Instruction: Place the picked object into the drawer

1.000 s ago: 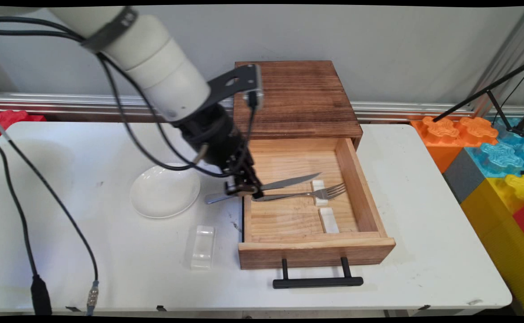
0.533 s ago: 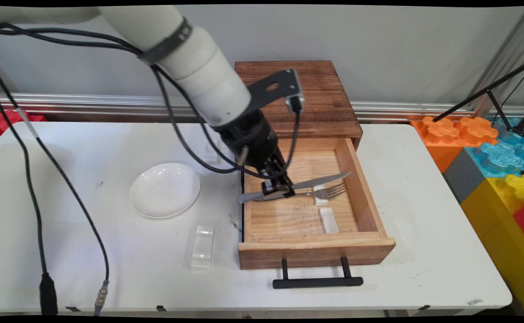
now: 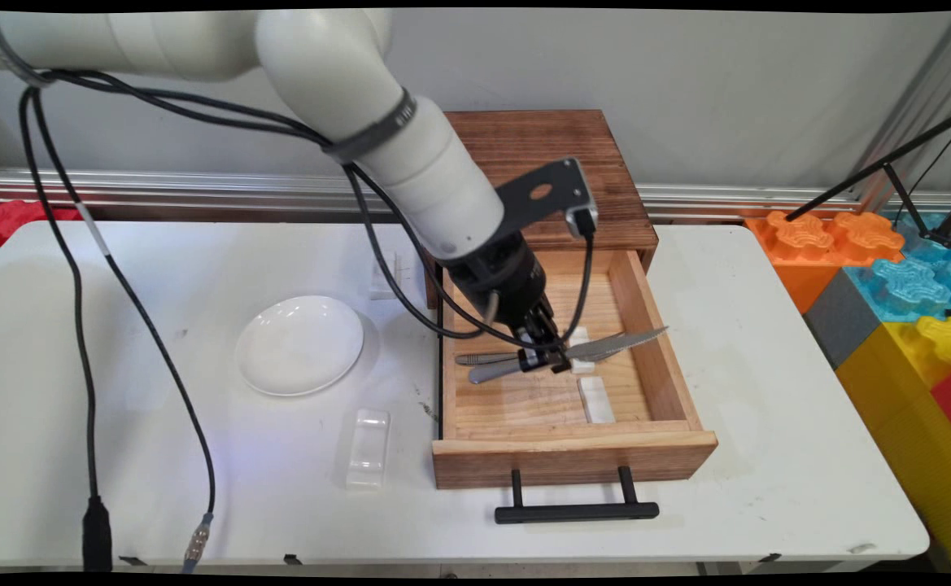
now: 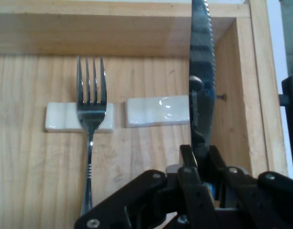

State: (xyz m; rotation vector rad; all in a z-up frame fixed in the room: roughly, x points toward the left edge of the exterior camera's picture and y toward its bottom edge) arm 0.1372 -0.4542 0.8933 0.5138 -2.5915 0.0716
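My gripper (image 3: 552, 358) is shut on a serrated steel knife (image 3: 613, 345) near where blade meets handle, and holds it level well above the floor of the open wooden drawer (image 3: 573, 457). In the hand view the knife blade (image 4: 202, 71) points toward the drawer's side wall (image 4: 253, 71), passing over the end of a white cutlery rest (image 4: 156, 110). A fork (image 4: 91, 109) lies beside it, its neck on a second white rest (image 4: 58, 117). In the main view only the fork's handle (image 3: 482, 356) shows, left of my gripper (image 4: 201, 157).
The drawer sticks out of a dark wooden cabinet (image 3: 540, 163), its black handle (image 3: 577, 511) toward the near edge. A white plate (image 3: 299, 344) and a clear cutlery rest (image 3: 368, 448) lie on the table to the left. Coloured blocks (image 3: 890, 277) stand at the right.
The gripper has carried the knife rightward, from over the drawer's left wall to above the drawer's middle; the blade tip now reaches the right wall. The fork has not moved.
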